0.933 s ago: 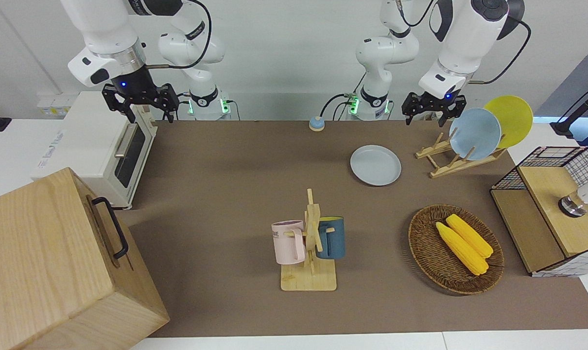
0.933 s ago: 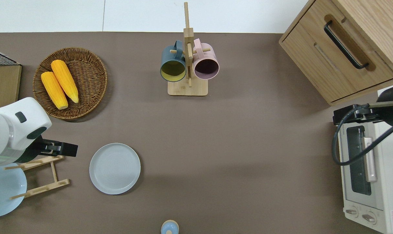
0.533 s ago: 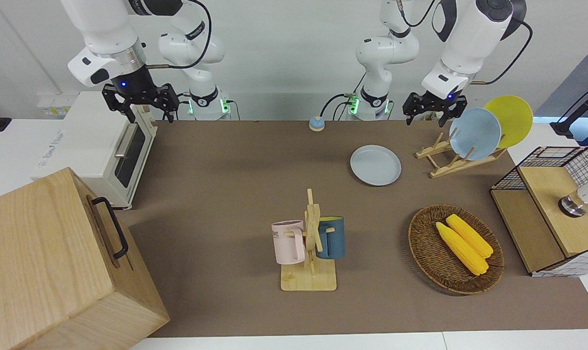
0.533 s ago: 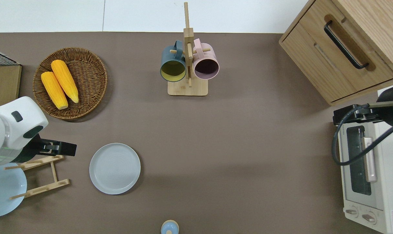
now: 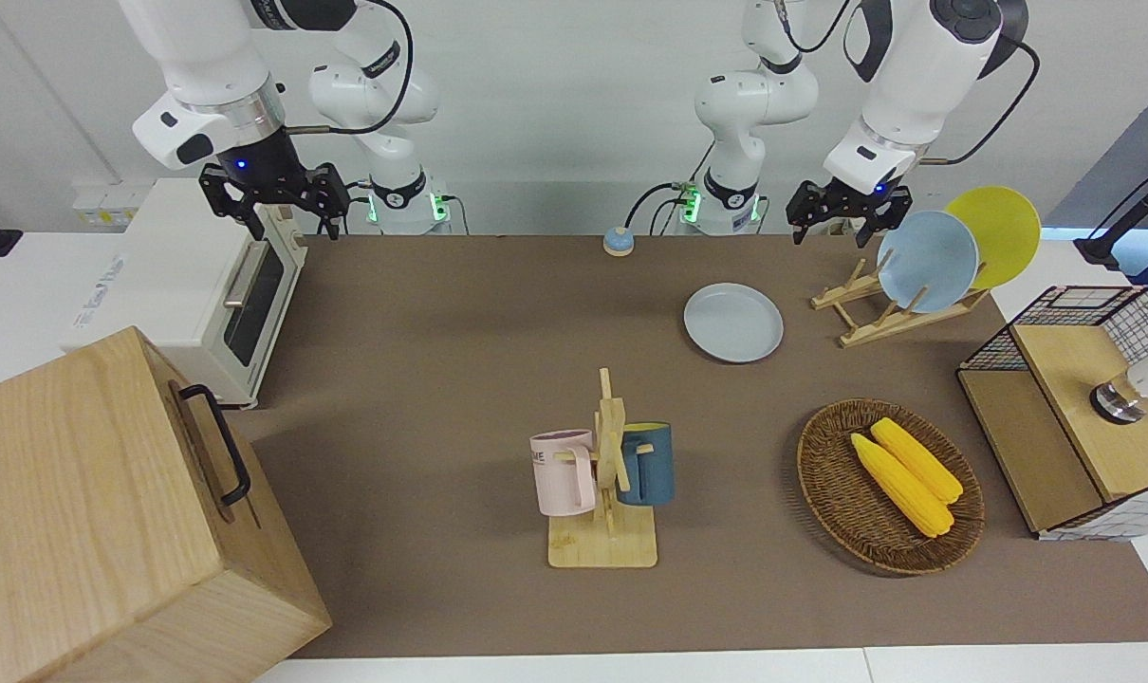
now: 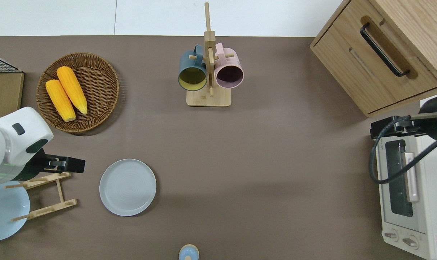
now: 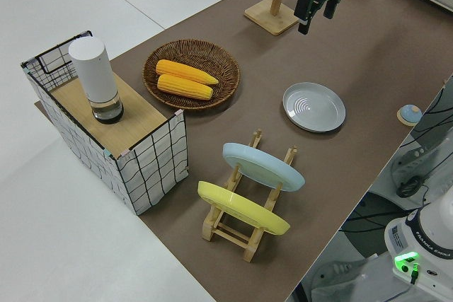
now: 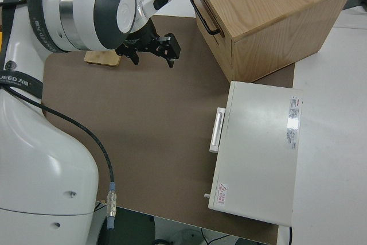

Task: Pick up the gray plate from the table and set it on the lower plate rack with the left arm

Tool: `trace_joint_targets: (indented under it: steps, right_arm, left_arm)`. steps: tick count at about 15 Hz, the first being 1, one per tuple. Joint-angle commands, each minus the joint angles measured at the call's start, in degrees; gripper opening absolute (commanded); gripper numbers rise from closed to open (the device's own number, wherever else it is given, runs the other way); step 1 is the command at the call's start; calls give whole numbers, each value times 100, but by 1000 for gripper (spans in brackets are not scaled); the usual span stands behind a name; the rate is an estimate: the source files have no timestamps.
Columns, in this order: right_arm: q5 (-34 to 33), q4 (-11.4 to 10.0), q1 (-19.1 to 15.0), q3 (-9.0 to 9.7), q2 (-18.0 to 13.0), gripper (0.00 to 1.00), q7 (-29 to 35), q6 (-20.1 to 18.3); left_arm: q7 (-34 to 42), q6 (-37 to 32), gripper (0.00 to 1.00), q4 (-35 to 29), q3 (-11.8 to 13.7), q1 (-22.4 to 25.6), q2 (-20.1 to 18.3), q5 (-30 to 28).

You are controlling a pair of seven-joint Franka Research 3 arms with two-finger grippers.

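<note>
The gray plate (image 5: 733, 323) (image 6: 127, 187) (image 7: 314, 107) lies flat on the brown mat. The lower plate rack (image 5: 868, 327) (image 6: 60, 189) (image 7: 233, 233) stands beside it toward the left arm's end of the table, with a light blue plate (image 5: 927, 261) and a yellow plate (image 5: 996, 232) in its slots. My left gripper (image 5: 844, 216) (image 6: 66, 165) (image 7: 318, 1) hangs open and empty in the air over the end of the rack's farther rail, apart from the gray plate. The right gripper (image 5: 275, 201) (image 8: 153, 50) is parked, open and empty.
A mug stand (image 6: 208, 72) with a dark blue and a pink mug stands mid-table. A wicker basket (image 6: 103, 86) holds two corn cobs. A wire-sided box (image 5: 1067, 417), a toaster oven (image 6: 408, 195), a wooden cabinet (image 6: 381, 54) and a small blue knob (image 6: 188, 252) are around the edges.
The left arm has shifted very slightly toward its own end of the table. The plate, the rack and the right arm are unchanged.
</note>
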Motion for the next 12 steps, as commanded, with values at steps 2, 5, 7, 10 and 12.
trace_joint_targets:
  steps: [2, 5, 7, 10, 12]
  right_arm:
    - [24, 29, -12, 18, 11, 983, 22, -34]
    - [24, 29, -12, 18, 11, 983, 22, -34]
    - [24, 29, -12, 18, 11, 983, 22, -34]
    - [24, 29, -12, 18, 11, 983, 22, -34]
    - [16, 29, -12, 18, 11, 983, 22, -34]
  left_arm:
    - [-22, -107, 995, -48, 14, 32, -25, -90]
    - [-30, -2, 995, -242, -3, -38, -17, -90]
    - [-31, 33, 995, -330, -30, -38, -17, -90]
    - [-57, 226, 995, -593, -21, -12, -52, -90]
    - [-92, 489, 995, -891, -21, 23, -148, -90]
